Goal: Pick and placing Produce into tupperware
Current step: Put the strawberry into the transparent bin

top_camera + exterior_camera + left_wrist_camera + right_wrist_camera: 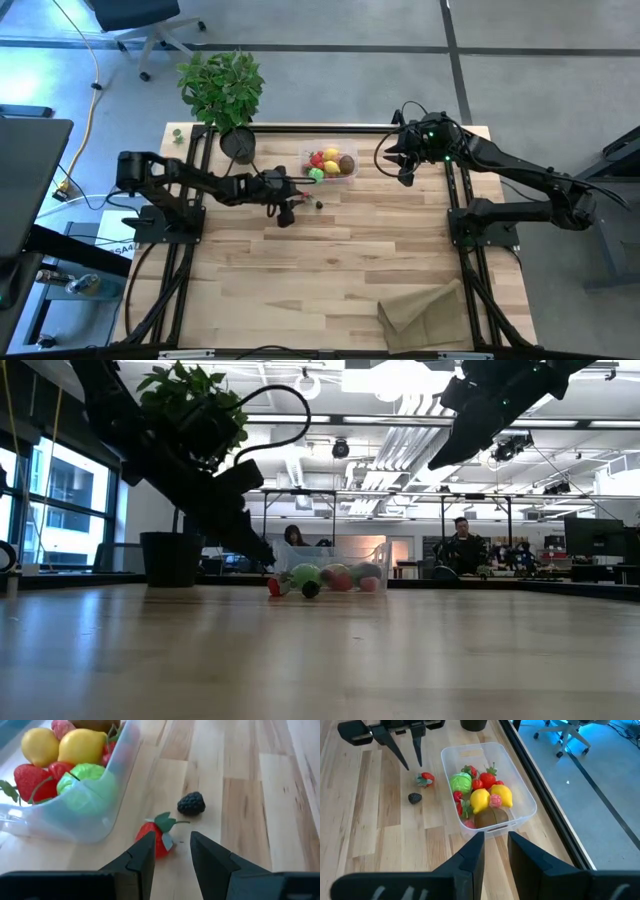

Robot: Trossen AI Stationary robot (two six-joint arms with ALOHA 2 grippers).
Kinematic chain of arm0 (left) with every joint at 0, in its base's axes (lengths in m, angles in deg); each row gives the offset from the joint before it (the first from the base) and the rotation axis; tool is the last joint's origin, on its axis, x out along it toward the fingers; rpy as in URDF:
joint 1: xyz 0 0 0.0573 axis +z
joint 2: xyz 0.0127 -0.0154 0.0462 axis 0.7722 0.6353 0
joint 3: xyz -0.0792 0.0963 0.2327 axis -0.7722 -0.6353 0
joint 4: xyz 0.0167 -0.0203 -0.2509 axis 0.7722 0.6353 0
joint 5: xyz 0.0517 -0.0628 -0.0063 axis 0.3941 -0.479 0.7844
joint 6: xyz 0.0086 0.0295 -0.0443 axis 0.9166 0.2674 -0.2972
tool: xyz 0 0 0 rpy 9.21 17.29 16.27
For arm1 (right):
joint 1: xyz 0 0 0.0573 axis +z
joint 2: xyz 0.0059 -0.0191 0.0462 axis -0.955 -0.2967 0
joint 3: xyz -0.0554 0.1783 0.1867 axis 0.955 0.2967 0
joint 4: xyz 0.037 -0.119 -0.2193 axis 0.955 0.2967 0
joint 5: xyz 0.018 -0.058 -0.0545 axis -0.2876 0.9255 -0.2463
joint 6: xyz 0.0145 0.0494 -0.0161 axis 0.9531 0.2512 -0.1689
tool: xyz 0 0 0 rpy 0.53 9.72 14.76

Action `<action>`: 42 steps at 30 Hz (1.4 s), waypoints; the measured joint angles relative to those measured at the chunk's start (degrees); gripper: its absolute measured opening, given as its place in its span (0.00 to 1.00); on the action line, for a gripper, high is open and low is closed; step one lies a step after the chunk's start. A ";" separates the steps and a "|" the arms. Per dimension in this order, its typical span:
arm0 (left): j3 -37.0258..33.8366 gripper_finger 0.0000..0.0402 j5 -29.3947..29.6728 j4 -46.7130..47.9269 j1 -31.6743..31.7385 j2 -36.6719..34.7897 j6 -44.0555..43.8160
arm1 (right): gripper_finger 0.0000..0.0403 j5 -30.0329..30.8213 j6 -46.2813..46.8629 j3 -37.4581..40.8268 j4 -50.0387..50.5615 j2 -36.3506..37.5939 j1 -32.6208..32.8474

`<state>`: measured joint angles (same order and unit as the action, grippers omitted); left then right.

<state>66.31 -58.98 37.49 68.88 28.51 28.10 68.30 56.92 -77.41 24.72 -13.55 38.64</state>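
The toy strawberry lies on the surface just outside the tupperware, lower centre of the left wrist view — light, hard, likely slippery; pinch its body. Left gripper jaws part-open, empty; right gripper likewise.

Pretty bright, even overhead light, soft shadows on the pale wooden tabletop. Low view's backlit by ceiling strips and windows, arms go silhouette, foreground blurry.
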 joint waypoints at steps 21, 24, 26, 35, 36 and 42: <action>0.00 0.69 4.35 -1.50 0.02 2.53 -1.28 | 0.19 -0.02 0.01 0.00 -0.01 0.00 0.00; 0.00 0.68 4.32 -3.61 0.02 4.23 -1.39 | 0.19 -0.02 0.00 0.00 0.00 0.00 -0.01; 0.00 0.66 4.29 -5.03 0.02 5.29 -1.59 | 0.19 -0.02 0.01 0.00 0.00 0.00 0.01; 0.40 0.63 3.57 -8.45 0.02 9.36 -3.04 | 0.19 -0.02 0.01 0.00 0.00 0.00 0.01; 0.70 0.63 3.55 -8.37 0.02 9.76 -3.04 | 0.19 -0.02 -0.01 0.00 0.00 0.00 0.01; 3.14 0.62 3.54 -7.97 0.02 11.32 -1.85 | 0.19 -0.02 -0.01 0.00 -0.01 0.00 0.00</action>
<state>69.46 -55.44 29.52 68.90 39.84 26.25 68.28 56.91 -77.41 24.72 -13.55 38.64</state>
